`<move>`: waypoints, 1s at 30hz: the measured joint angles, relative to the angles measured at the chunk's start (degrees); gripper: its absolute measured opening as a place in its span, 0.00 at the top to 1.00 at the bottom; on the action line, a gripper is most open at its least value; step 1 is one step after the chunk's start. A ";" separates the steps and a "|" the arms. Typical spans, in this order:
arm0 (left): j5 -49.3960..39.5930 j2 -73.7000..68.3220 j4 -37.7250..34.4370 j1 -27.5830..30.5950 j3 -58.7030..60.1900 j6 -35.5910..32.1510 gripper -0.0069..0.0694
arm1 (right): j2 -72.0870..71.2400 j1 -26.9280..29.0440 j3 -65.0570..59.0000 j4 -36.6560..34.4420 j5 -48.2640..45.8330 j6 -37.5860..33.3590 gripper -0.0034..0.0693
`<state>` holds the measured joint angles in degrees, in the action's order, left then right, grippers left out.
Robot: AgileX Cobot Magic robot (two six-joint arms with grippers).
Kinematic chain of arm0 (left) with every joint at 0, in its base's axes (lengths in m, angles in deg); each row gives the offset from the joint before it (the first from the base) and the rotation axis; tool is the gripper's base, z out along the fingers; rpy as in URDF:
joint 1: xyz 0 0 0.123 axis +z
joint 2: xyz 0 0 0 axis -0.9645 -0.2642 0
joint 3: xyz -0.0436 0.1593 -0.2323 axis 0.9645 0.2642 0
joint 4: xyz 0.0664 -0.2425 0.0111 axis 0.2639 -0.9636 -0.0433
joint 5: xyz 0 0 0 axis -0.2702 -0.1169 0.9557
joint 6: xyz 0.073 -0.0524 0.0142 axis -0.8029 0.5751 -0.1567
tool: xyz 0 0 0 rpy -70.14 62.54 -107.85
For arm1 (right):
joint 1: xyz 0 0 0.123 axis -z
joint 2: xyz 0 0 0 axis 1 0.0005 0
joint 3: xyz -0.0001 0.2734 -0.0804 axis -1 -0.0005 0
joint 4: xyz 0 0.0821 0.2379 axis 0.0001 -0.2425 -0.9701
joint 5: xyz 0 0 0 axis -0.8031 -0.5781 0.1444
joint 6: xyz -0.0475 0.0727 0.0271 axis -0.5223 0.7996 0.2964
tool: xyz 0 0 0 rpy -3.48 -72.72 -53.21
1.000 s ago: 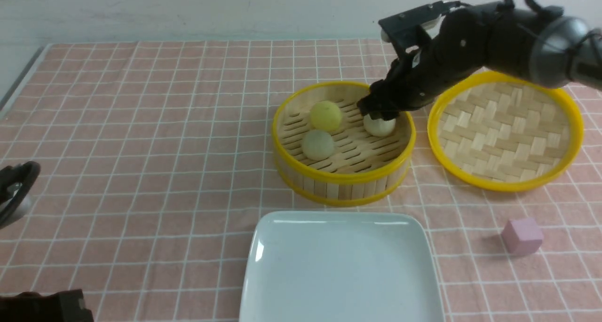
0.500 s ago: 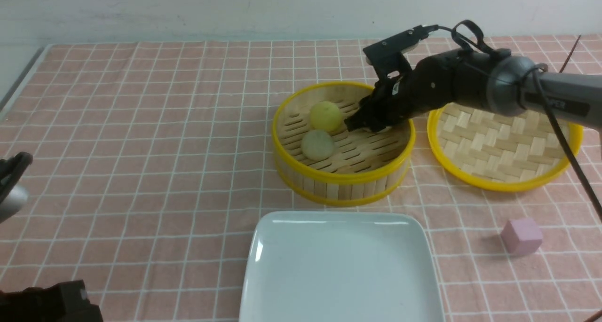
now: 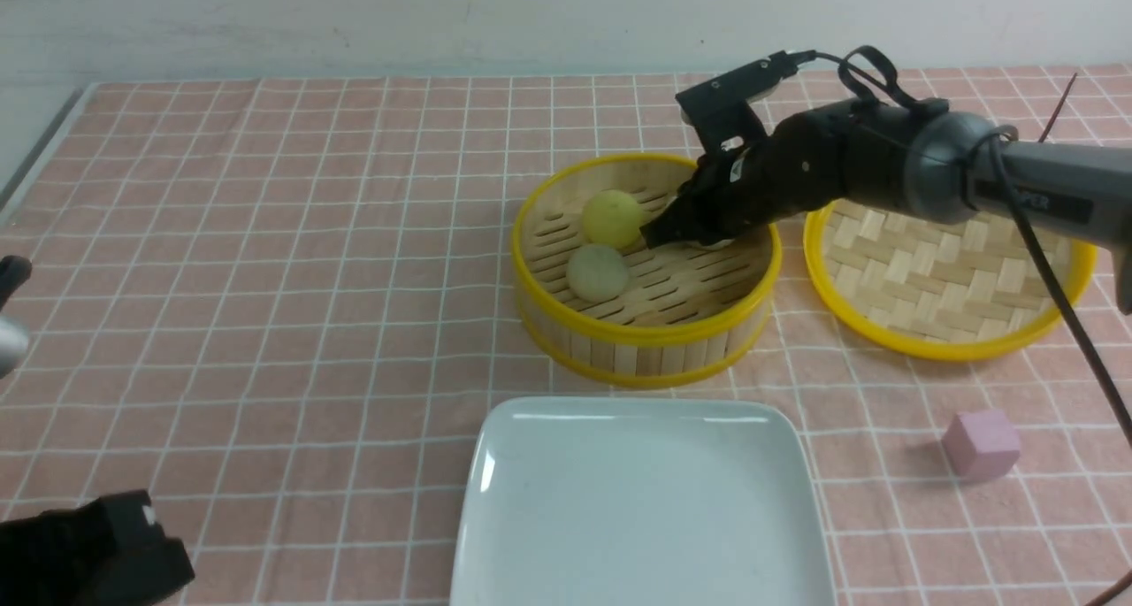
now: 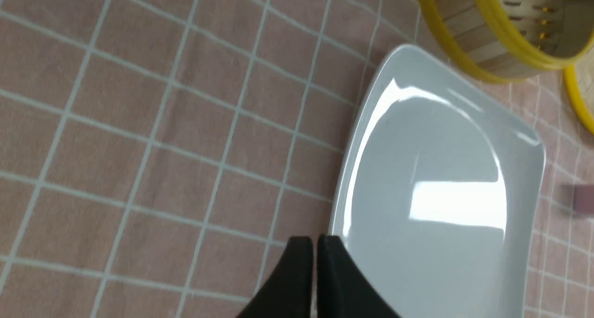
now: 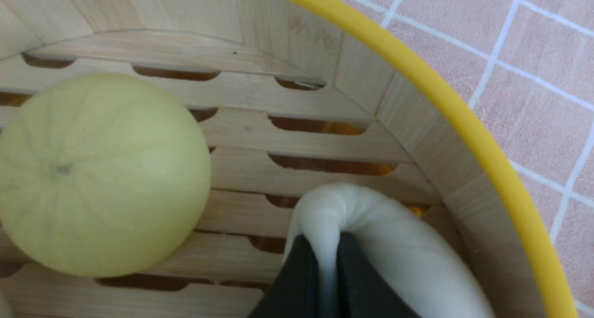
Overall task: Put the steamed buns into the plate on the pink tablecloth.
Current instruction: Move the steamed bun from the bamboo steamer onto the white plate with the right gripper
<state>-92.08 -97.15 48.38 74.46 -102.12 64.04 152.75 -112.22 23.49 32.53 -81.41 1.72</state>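
Note:
Two steamed buns lie free in the bamboo steamer (image 3: 646, 345): a pale yellow one (image 3: 612, 218) (image 5: 102, 174) and a beige one (image 3: 598, 272). My right gripper (image 3: 659, 234) (image 5: 327, 262) reaches into the steamer's far right side and is shut on a third, whitish bun (image 5: 403, 248), pinching its soft skin between the fingertips. The arm hides most of that bun in the front view. The white square plate (image 3: 646, 500) (image 4: 441, 169) sits empty on the pink tablecloth (image 3: 265, 234) in front of the steamer. My left gripper (image 4: 316, 243) is shut and empty, hanging beside the plate's edge.
The steamer's woven lid (image 3: 951, 243) lies upside down to the right of the steamer, partly under my right arm. A pink cube (image 3: 980, 444) rests right of the plate. Part of my left arm (image 3: 88, 557) shows at the lower left corner.
My right gripper has dropped lower into the steamer and gone from open to shut on the whitish bun. The left arm has moved up slightly in the view.

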 joint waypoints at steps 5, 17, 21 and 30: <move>3.94 0.00 -2.99 0.00 0.00 0.74 0.85 | -2.75 0.00 -0.28 -3.48 -5.64 0.00 0.92; 3.54 0.00 -3.74 0.00 0.00 0.19 0.85 | -15.62 0.25 -1.33 -7.34 -21.75 -3.30 0.92; 2.59 0.00 -3.74 0.00 0.00 -0.21 0.85 | -25.31 0.25 -2.82 -10.17 -31.52 -4.17 0.92; 1.38 0.00 -0.47 0.00 0.00 -3.82 0.84 | -43.49 -1.56 -21.32 -24.75 -37.61 -9.05 0.92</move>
<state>-90.70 -97.15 47.91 74.46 -102.12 60.23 109.26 -113.78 2.16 7.79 -119.01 -7.34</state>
